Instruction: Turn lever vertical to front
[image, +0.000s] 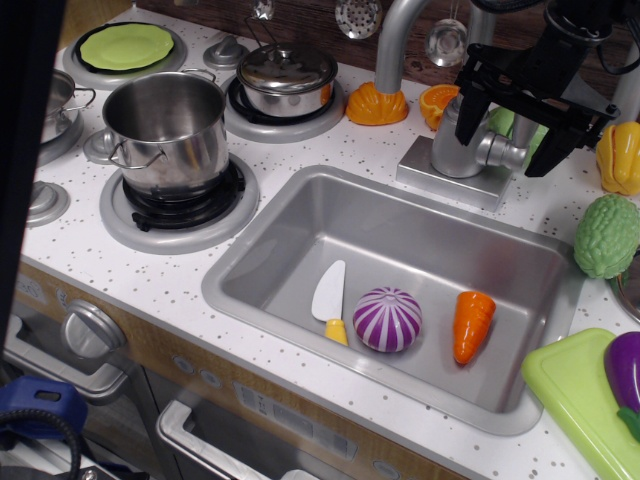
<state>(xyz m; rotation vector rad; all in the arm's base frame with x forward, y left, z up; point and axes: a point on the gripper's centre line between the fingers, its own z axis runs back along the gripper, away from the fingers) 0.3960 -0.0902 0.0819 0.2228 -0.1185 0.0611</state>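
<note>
Blue gear (40, 410) is sitting at the bottom left, nearest the camera, in front of the oven handle (215, 455) and a stove knob (90, 328). Above them the white speckled surface (150, 270) is carrying a grey sink (300, 215). Three toys are lying on the sink floor: a white knife (330, 298) with a yellow grip, a purple striped onion (388, 319) just beside it, and an orange carrot (472, 325) near the onion's other side.

On the left, a steel pot (168, 132) is standing on a burner, and a lidded pot (286, 77) is sitting on the burner behind it. A green plate (126, 46) is resting on the far left burner.

Behind the sink, the faucet body (455, 145) is rising from its base, with the curved spout (398, 45) beside it. The lever (500, 150) is sticking out sideways from the body toward the right. The black gripper (515, 125) is hanging over the faucet with its fingers (471, 108) spread apart, one on each side of the body and lever; whether either is touching the lever I cannot tell.

An orange squash (377, 105) and an orange slice (438, 103) are lying by the spout. At the right, a yellow pepper (620, 157), a bumpy green gourd (607, 236), and a green board (575, 395) holding a purple eggplant (626, 368) are sitting.
</note>
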